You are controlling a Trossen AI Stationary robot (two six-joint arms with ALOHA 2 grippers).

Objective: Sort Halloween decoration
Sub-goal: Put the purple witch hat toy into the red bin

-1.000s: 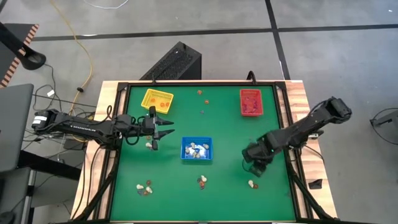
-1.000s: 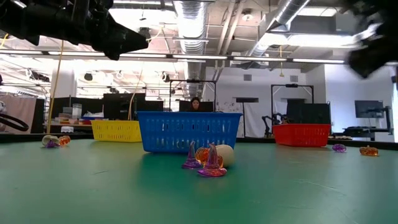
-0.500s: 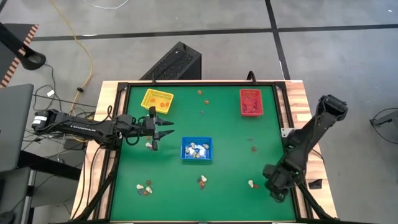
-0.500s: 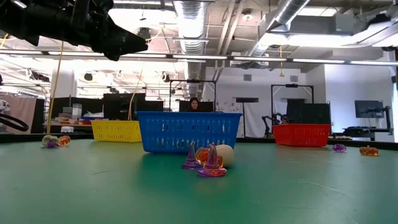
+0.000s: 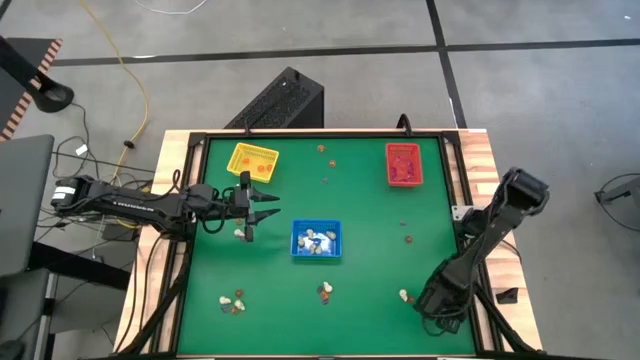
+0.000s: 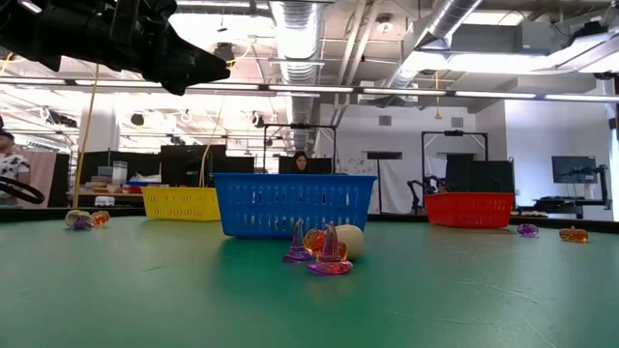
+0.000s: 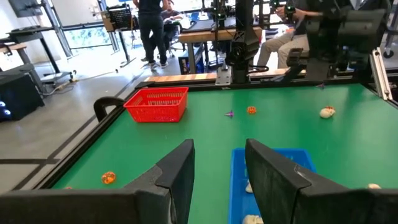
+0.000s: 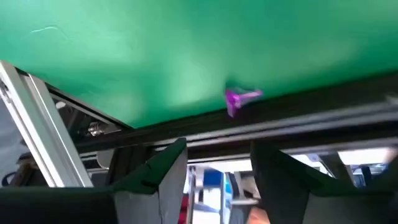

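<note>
Tiny Halloween trinkets lie scattered on the green mat: a group at the near left [image 5: 232, 300], a group near the middle front [image 5: 325, 292] that also shows in the low view [image 6: 324, 248], one whitish piece [image 5: 404, 296], and a few at the far side [image 5: 326, 162]. Several more lie in the blue tray [image 5: 316, 240]. My left gripper [image 5: 272, 205] hangs open and empty above the mat, left of the blue tray [image 7: 273, 180]. My right gripper [image 5: 432, 303] is open and empty at the table's near right corner, beside the whitish piece. Its wrist view shows a purple trinket [image 8: 239, 98] by the table frame.
A yellow tray [image 5: 252, 160] stands at the far left and a red tray [image 5: 403, 165] at the far right. A dark frame [image 5: 462, 230] rims the mat. People and desks show in the room beyond [image 7: 152, 31].
My right gripper has swung from the mat right of the blue tray toward the table's near right corner and now sits by the frame there.
</note>
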